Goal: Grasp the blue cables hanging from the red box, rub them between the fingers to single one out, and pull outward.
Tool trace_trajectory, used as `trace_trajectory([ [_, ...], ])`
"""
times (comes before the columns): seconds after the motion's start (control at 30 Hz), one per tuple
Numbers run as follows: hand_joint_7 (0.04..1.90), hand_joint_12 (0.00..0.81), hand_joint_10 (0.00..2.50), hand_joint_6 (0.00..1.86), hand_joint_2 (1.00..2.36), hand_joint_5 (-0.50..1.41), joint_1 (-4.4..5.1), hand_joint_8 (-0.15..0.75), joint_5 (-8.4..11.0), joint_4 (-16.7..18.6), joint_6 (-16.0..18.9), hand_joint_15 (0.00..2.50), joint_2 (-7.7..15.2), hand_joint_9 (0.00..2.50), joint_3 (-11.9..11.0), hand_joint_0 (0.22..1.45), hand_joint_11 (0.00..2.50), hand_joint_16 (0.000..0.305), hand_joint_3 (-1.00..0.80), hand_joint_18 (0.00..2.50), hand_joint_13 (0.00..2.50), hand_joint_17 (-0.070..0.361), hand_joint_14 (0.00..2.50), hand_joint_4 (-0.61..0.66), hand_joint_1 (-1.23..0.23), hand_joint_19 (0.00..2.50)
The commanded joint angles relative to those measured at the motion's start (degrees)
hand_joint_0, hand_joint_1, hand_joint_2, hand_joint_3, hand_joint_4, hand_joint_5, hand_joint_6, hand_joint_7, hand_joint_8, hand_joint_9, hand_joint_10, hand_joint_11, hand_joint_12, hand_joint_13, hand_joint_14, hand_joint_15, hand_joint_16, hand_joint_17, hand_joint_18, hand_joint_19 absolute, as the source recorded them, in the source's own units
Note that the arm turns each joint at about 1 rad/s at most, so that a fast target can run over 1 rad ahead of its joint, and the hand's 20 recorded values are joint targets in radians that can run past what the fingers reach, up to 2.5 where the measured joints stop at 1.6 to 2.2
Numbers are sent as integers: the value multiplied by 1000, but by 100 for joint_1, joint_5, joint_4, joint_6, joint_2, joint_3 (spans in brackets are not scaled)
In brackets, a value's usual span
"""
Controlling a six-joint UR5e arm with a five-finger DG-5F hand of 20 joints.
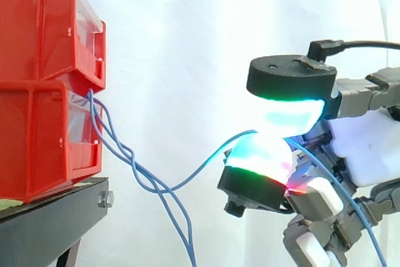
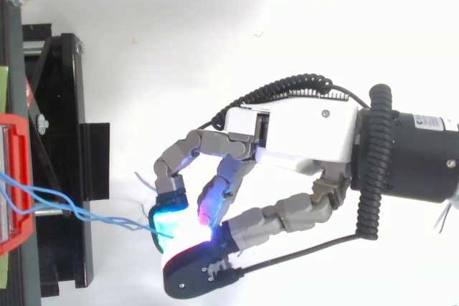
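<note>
Your hand (image 1: 369, 145) comes in from the right, its fingers curled and pinching one blue cable (image 1: 206, 164) between two glowing pads (image 1: 287, 117), one above and one below. You can see that cable leave the pinch again on the palm side and drop toward the lower right. From the pads it sags leftward, then rises to the red bins (image 1: 37, 79). The other blue cables (image 1: 181, 229) come from the same spot between the two stacked bins, twist together and hang free below. The bins sit on the black stand (image 1: 50, 223), with the white curtain (image 1: 187, 42) behind.
</note>
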State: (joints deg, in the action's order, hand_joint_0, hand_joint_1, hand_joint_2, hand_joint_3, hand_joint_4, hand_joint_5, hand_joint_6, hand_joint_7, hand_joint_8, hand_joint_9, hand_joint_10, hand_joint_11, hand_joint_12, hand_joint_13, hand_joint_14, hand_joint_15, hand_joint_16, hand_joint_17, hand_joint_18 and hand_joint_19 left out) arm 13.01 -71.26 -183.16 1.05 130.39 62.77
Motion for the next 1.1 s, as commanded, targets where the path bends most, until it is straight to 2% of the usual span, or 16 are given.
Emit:
trace_trajectory([
  [0.0, 1138, 403, 18, 902, 1002, -59, 0, 288, -1, 0, 0, 717, 4, 1208, -1, 573, 652, 55, -33, 728, 905, 124, 22, -4, -785, 501],
  [1.07, 1145, 421, 17, 900, 1007, -67, 0, 311, 7, 0, 0, 694, -5, 1221, 16, 573, 692, 56, -50, 783, 924, 126, 21, 27, -767, 509],
])
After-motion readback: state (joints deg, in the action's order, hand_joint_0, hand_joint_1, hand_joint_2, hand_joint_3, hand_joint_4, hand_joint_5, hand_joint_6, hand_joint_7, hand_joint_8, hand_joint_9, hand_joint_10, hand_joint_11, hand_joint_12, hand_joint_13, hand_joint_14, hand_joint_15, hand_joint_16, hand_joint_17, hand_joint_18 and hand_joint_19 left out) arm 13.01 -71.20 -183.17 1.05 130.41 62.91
